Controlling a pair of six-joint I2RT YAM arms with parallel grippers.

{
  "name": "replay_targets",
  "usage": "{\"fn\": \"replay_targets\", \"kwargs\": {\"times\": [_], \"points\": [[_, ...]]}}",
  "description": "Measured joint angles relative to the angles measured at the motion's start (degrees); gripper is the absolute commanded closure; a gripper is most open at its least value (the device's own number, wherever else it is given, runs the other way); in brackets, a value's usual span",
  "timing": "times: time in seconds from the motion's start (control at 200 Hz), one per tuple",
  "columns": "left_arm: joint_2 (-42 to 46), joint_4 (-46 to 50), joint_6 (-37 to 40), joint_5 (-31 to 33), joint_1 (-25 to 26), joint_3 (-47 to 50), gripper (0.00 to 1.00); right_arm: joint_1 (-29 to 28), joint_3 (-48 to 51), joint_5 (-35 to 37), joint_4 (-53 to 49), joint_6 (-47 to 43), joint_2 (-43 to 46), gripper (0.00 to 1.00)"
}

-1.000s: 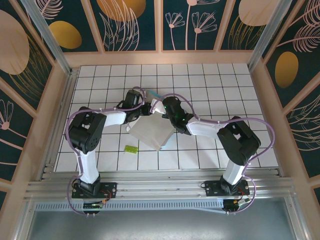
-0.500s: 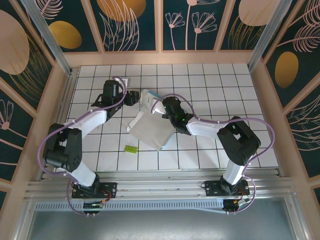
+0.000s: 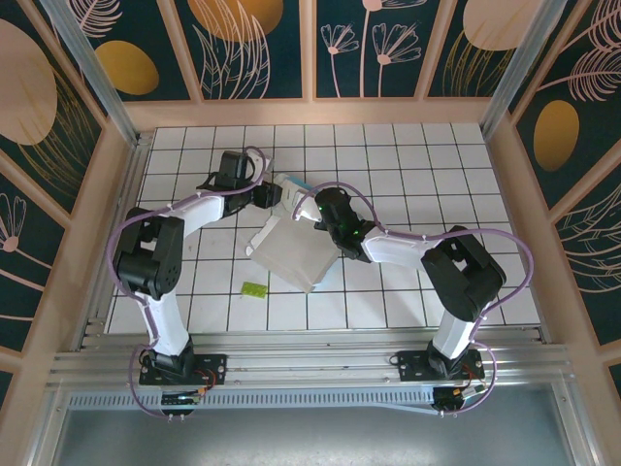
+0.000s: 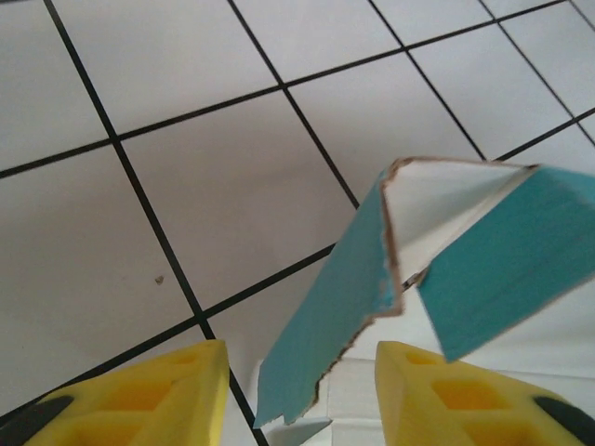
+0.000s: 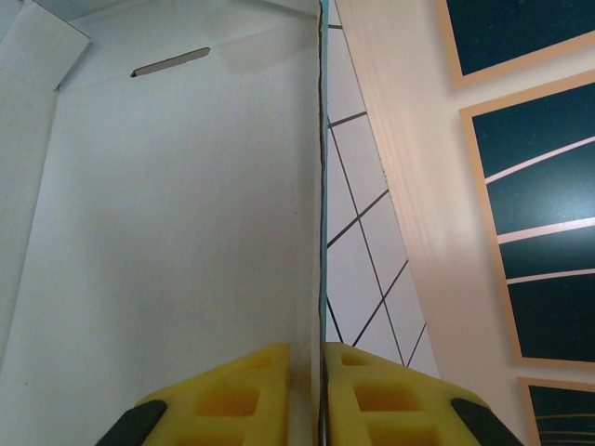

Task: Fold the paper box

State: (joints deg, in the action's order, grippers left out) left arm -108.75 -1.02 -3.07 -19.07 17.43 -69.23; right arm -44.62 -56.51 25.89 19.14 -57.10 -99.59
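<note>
Fingertips of the right gripper (image 5: 323, 358) are pressed together at the bottom centre of the right wrist view. They are clamped on a thin upright wall of the paper box (image 5: 167, 232), whose edge runs straight up the frame from between them. Left of that edge, the box's white inner face takes up most of the view. A narrow slot (image 5: 170, 62) is cut near the upper left, with a folded flap in the corner beside it. To the right of the edge lie the white tiled table (image 5: 358, 269), a pale wooden rim (image 5: 409, 139) and dark panels (image 5: 521, 37).

In the left wrist view, the left gripper (image 4: 302, 358) has its jaws standing apart along the bottom edge, with one yellow finger (image 4: 139, 390) at lower left and the other at lower right. A turquoise flap (image 4: 325, 316) with a ragged edge hangs down between them. A gap shows on each side, so nothing is gripped. The flap joins a raised white-and-turquoise corner of the box at centre right, above the tiles.

In the top view, the two grippers come close together just above the frame's centre, at the upper end of the box. The box spreads white side up below them, at mid-frame. A small lime-green piece (image 3: 254, 288) lies on the tiles near its lower left edge, not touching it.
</note>
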Motion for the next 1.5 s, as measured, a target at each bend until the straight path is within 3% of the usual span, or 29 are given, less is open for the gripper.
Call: {"fn": "replay_targets", "kwargs": {"times": [0.25,0.606,0.841,1.061,1.221,1.497], "points": [[-1.2,-0.2,-1.2,-0.6,0.0,0.0,0.82,-0.3,0.2,2.0,2.4,-2.9,-0.2,0.84],[2.4,-7.5,-7.1,-6.1,0.0,7.2,0.96,-0.6,2.8,7.4,14.4,-16.2,-2.7,0.84],[6.6,-11.0,-11.9,-7.7,0.5,11.8,0.95,-0.6,4.5,10.1,22.3,-21.3,-5.6,0.84],[5.9,-11.8,-15.2,-6.7,5.5,11.8,0.94,-0.6,5.9,12.2,27.0,-22.6,-7.5,0.83],[2.9,-9.7,-15.5,-5.8,6.1,8.3,0.91,-0.7,6.5,12.7,27.1,-22.5,-7.6,0.83],[4.1,-12.5,-16.7,-6.0,6.4,12.4,0.73,-1.5,8.7,12.7,31.0,-24.1,-7.6,0.83]]}}
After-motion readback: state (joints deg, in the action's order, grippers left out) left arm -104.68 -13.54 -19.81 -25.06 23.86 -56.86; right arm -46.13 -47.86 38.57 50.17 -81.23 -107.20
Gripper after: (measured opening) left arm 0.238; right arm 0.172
